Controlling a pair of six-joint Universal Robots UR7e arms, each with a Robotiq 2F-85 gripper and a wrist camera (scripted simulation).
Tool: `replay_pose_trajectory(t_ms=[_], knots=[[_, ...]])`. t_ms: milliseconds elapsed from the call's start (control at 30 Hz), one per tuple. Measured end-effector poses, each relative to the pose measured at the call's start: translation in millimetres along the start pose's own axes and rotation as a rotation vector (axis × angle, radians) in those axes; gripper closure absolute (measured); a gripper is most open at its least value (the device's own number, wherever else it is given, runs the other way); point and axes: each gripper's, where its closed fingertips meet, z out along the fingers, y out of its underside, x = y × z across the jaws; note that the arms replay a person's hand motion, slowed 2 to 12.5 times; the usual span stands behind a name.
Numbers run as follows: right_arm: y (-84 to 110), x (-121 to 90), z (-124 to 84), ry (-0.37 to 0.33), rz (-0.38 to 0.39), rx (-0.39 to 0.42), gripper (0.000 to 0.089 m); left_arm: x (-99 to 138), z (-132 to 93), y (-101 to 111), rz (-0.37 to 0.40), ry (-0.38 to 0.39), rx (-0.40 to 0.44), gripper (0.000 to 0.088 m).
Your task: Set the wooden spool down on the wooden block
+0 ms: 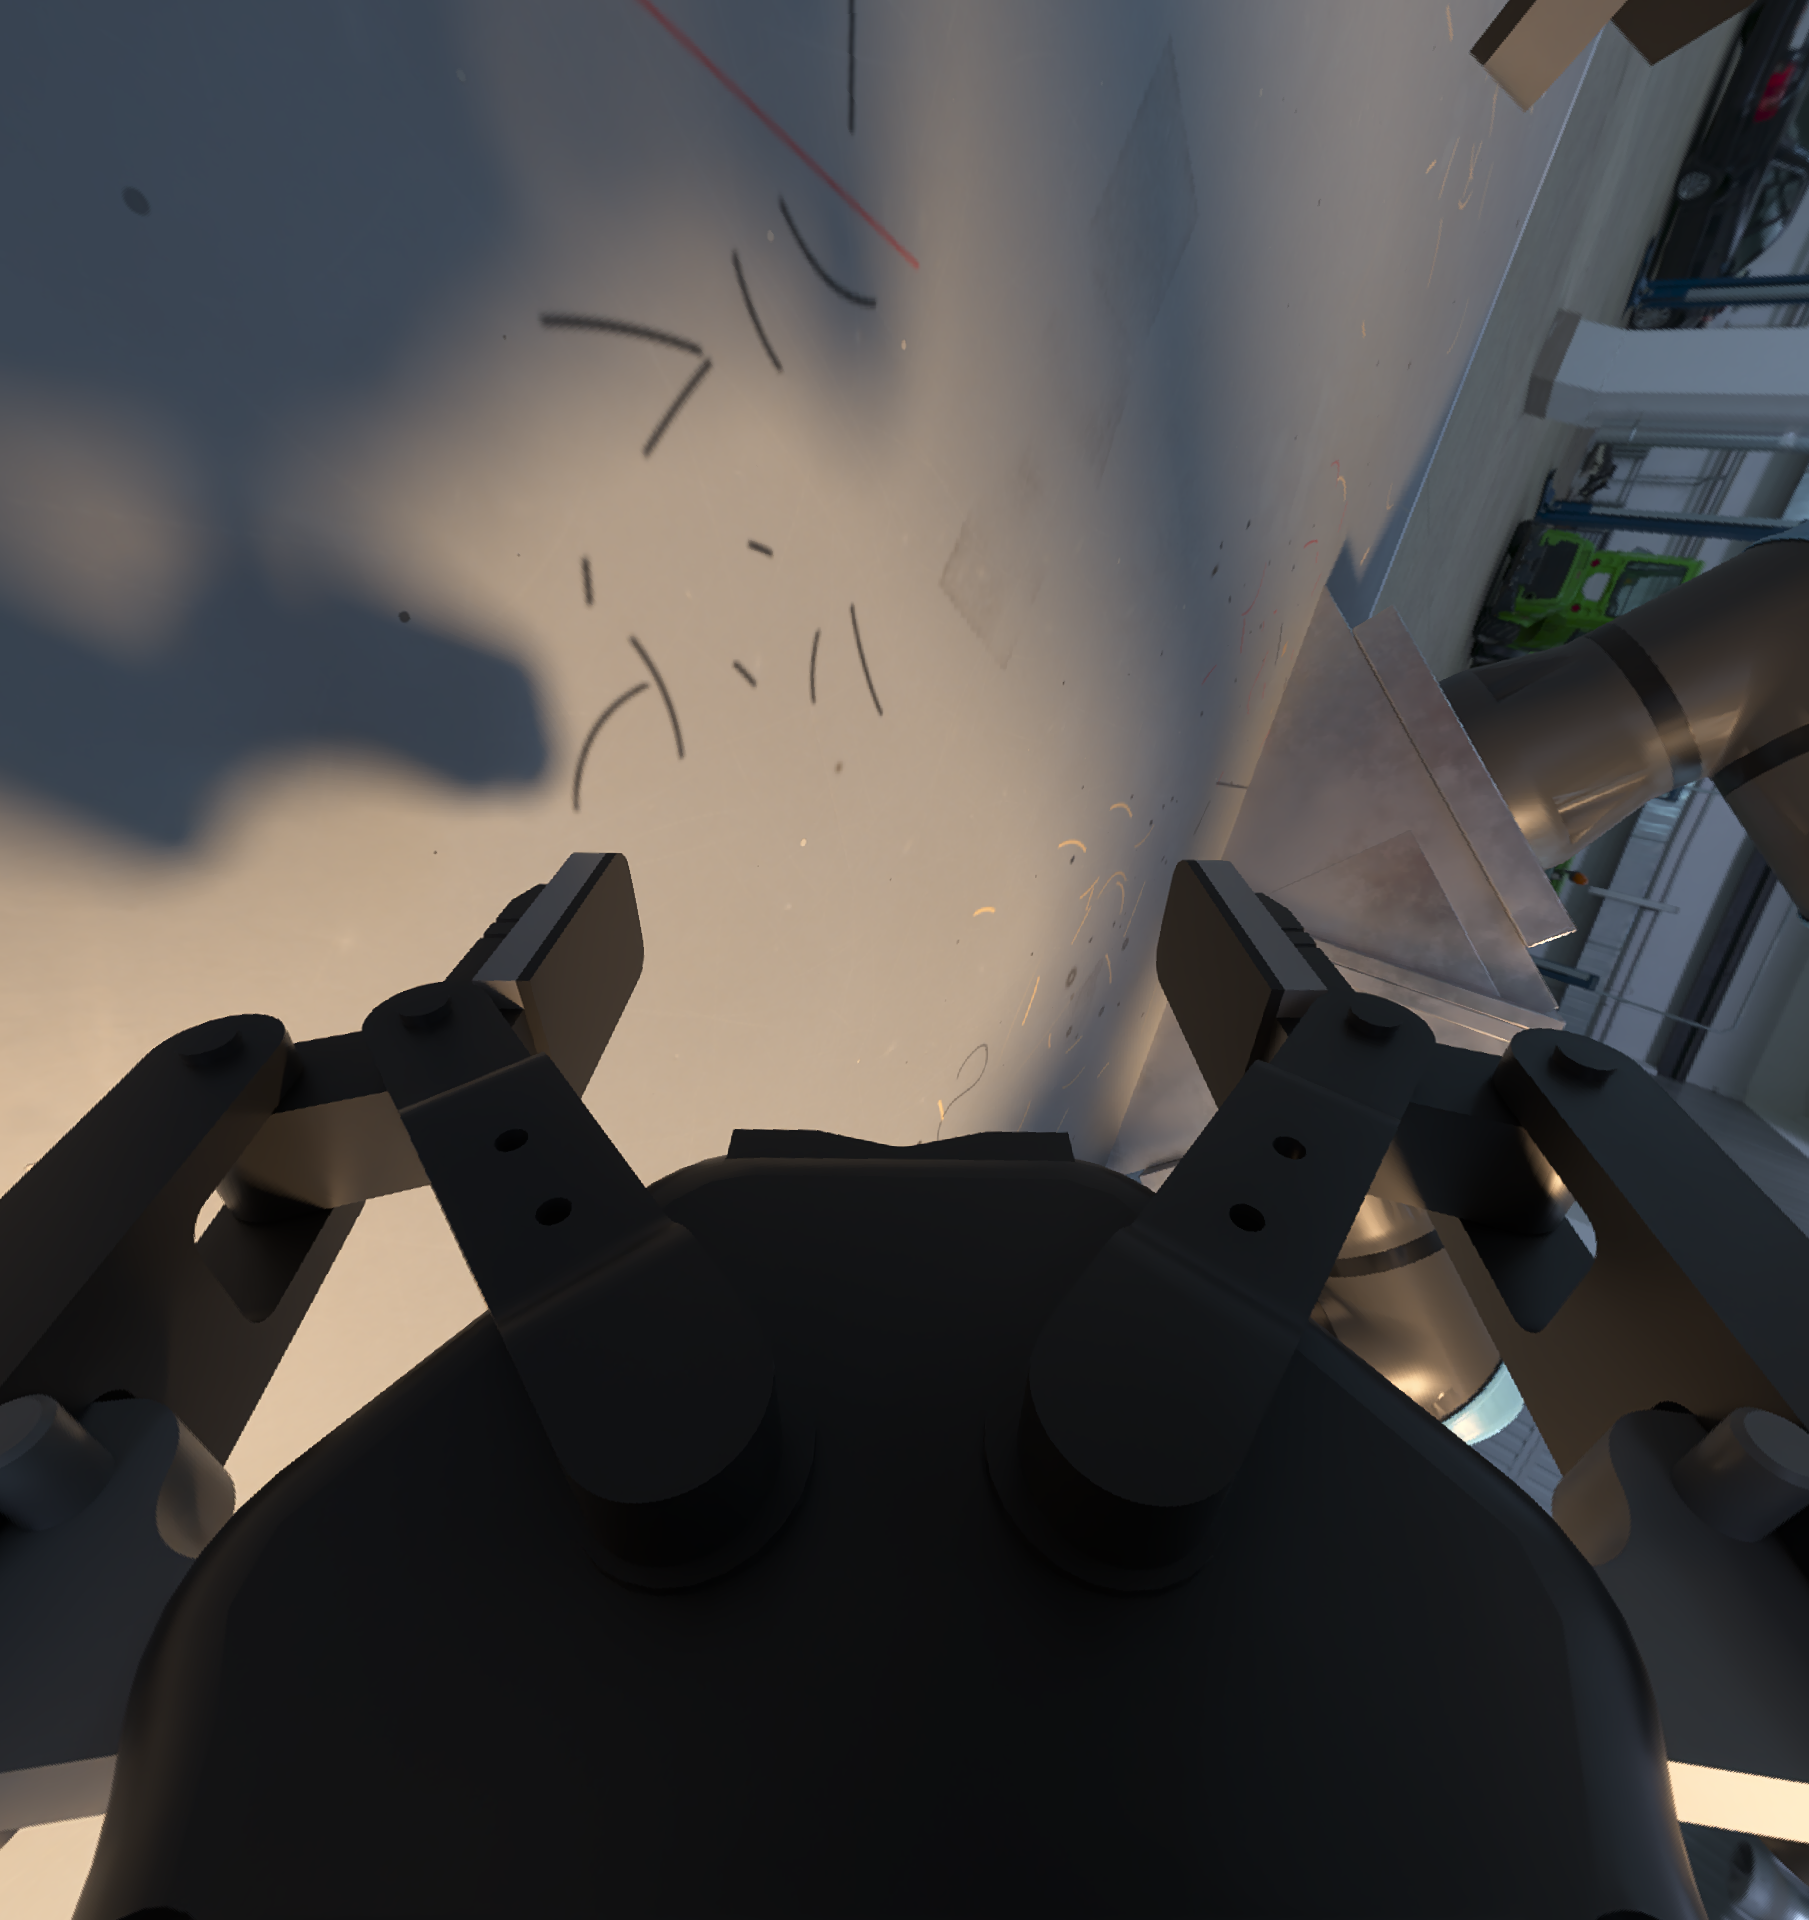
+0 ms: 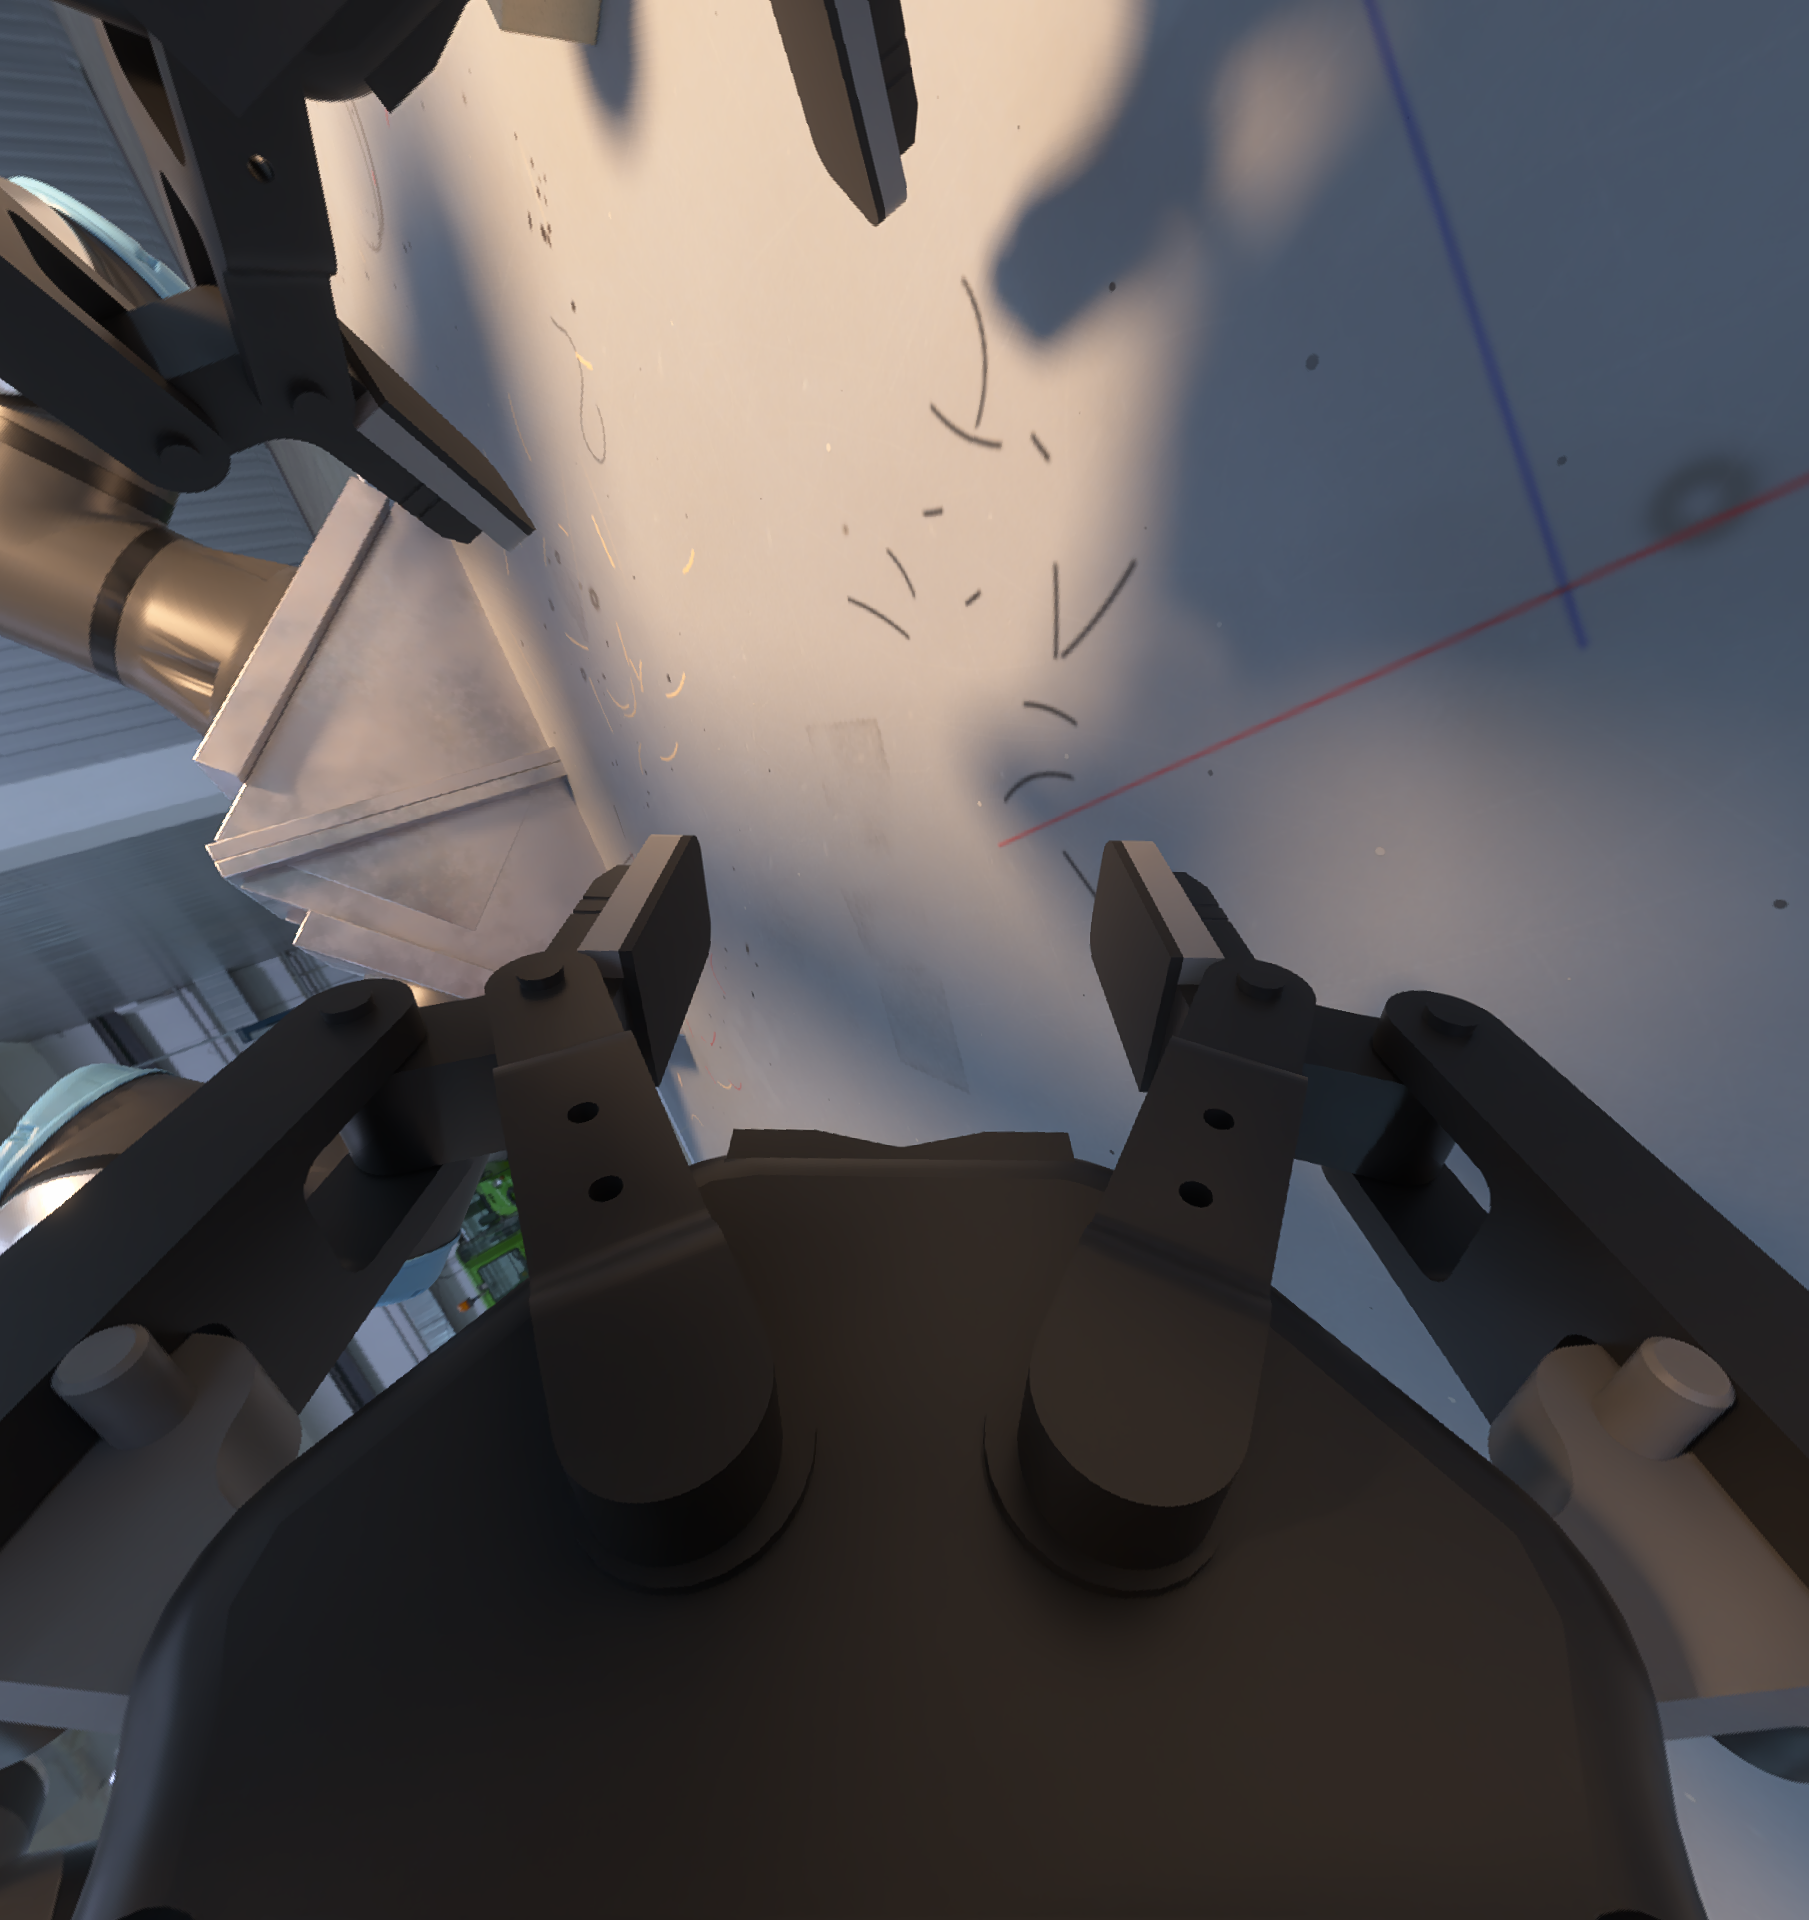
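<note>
Pale scuffed table w/ dark curved marks. L gripper spread, nothing betw. pads. R gripper spread, empty. R gripper tips at 1 o'clock, L view, cropped. Spool not visible.

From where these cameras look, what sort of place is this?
Probably a workshop or factory hall: a pale, scuffed worktable with metal mounting plates at its edge, and beyond it a green machine and parked cars.
</note>
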Motion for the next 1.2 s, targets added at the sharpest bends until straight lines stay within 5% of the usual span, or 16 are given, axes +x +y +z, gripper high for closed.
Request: replay_pose_trajectory(t_ms=[1200], knots=[[-4.7, 7.9, 6.1, 0.135, 0.014, 0.06, 0.0208, -10.3, -4.9, 1.2, -0.012, -0.075, -0.006, 0.0045]])
